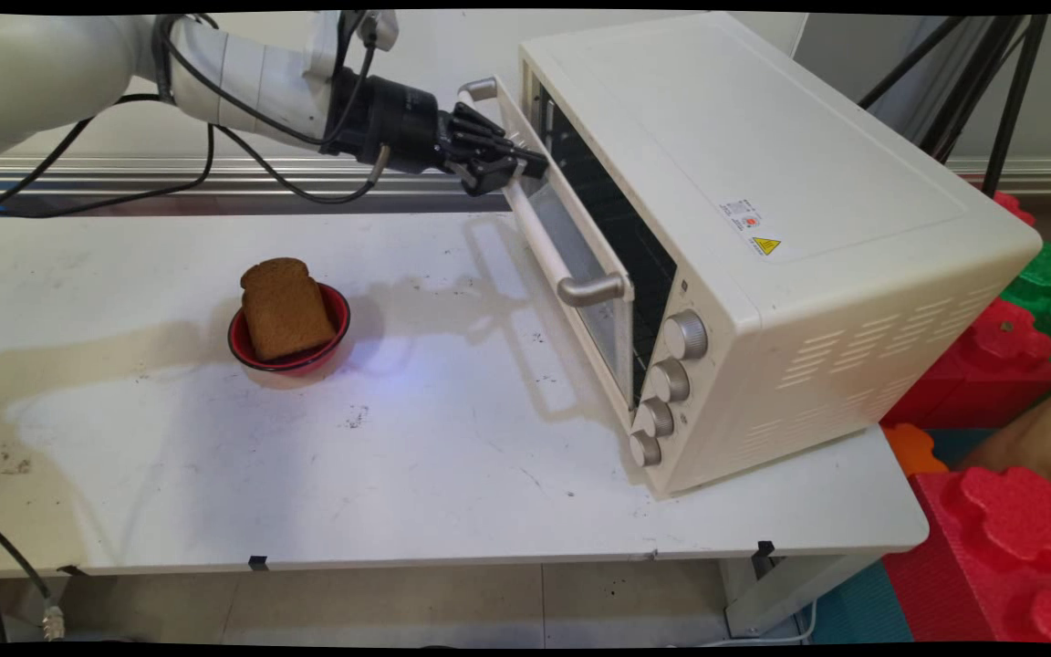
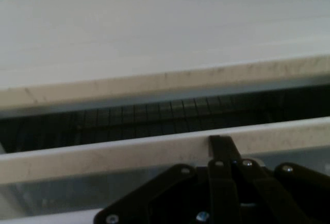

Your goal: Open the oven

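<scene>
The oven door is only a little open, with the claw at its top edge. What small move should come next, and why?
Probably pull the oven door further out and down. It stands only slightly ajar, the claw sits at its top edge beside the handle, and the hand view shows just a narrow gap to the rack.

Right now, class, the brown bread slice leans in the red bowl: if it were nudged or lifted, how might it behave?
The bread slice stands propped on edge, tilted, so a nudge would probably topple it. It overhangs the shallow red bowl, so it likely lifts free easily. It looks light and porous, so probably soft under firm squeezing, and the small bowl might slide on the white table.
</scene>
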Tool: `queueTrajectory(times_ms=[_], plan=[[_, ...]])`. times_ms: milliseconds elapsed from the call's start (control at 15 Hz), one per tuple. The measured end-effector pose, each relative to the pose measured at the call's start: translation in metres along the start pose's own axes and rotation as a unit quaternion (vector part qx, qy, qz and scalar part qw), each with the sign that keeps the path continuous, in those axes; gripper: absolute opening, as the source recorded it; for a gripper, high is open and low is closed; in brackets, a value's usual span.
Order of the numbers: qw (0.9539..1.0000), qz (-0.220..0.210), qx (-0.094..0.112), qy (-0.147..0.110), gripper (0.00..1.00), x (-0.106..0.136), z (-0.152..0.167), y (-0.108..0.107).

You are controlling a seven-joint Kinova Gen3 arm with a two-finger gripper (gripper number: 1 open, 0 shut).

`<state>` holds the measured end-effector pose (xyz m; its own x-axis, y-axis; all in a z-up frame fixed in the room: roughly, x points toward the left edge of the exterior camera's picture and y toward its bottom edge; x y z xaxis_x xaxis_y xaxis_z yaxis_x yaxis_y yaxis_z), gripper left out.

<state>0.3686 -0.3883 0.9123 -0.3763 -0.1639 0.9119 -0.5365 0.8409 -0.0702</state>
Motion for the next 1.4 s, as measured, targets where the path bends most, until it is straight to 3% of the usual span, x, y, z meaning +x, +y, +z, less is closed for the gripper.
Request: queueTrajectory(times_ms=[800, 1400], plan=[[0.9992, 0.021, -0.012, -0.032, 0.0, -0.033, -0.03, 0.001], [0.9968, 0.029, -0.025, -0.07, 0.0, -0.073, -0.056, 0.006]])
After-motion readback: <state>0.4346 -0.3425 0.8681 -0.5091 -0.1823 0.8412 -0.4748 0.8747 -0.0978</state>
